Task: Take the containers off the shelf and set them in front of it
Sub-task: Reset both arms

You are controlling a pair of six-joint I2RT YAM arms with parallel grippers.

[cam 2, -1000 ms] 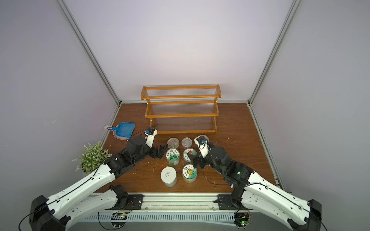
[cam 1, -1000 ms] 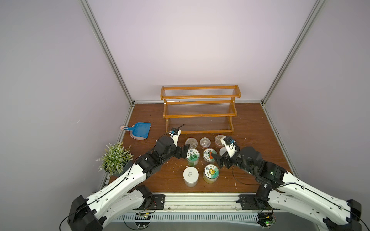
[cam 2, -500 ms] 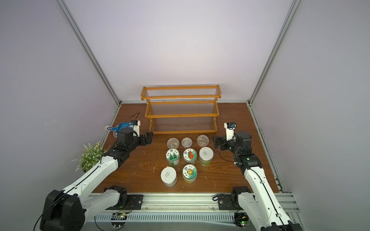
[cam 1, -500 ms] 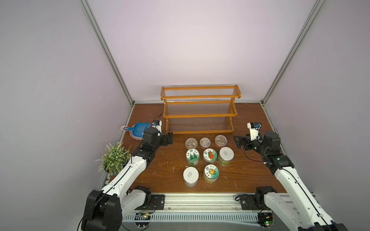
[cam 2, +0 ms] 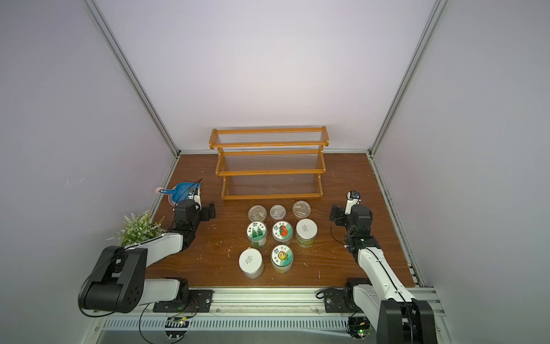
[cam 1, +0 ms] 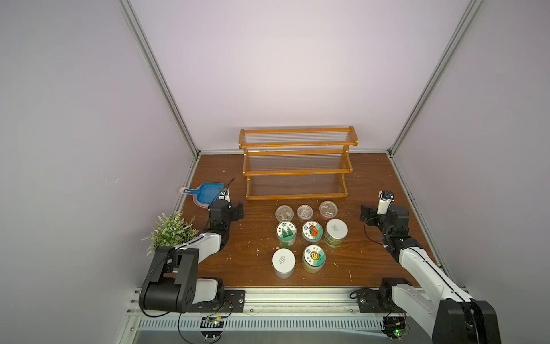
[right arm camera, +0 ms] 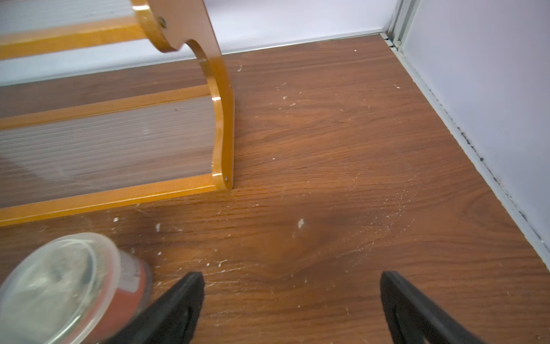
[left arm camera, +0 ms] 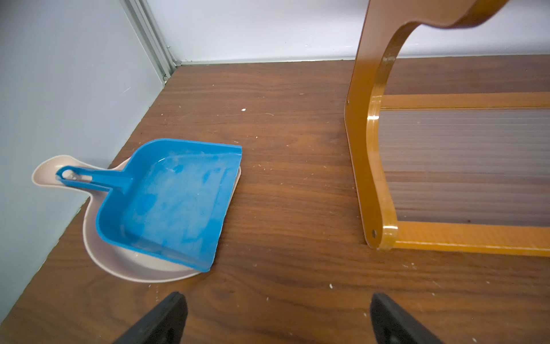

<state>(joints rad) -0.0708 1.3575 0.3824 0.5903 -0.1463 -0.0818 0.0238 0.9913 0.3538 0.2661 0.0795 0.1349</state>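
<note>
standing in three rows on the dark wooden tabletop [cam 1: 253, 268], just in front of the three-tier orange-brown wooden shelf with clear ribbed tiers [cam 1: 296, 172], are all eight small clear plastic containers [cam 1: 312, 231]: three short clear-lidded cups [cam 1: 305, 212] nearest the shelf, then five taller jars with white or pictured round lids [cam 1: 283, 260]. every tier looks bare in both top views, so the task reads as done.

the left gripper [cam 1: 236, 212] hangs near the blue plastic dustpan [left arm camera: 169, 202], jaws spread wide with nothing between them; the right gripper [cam 1: 364, 213] sits off the shelf's other end, likewise wide and empty.

if a jar needed shifting, it would likely feel light, stiff and rather slick. the sound hold is across the body below the lid, since a lid might pop off and the tall ones could tip; neighbours stand close, leaving little finger room.

the top views give the whole grid but little of the cups' contents. the right wrist view shows one short cup [right arm camera: 59, 283] close up, reddish filling under its clear lid, with crumbs [right arm camera: 300, 223] on the wood. the left wrist view shows a pale round pan [left arm camera: 134, 268] under the dustpan, and no containers.
</note>
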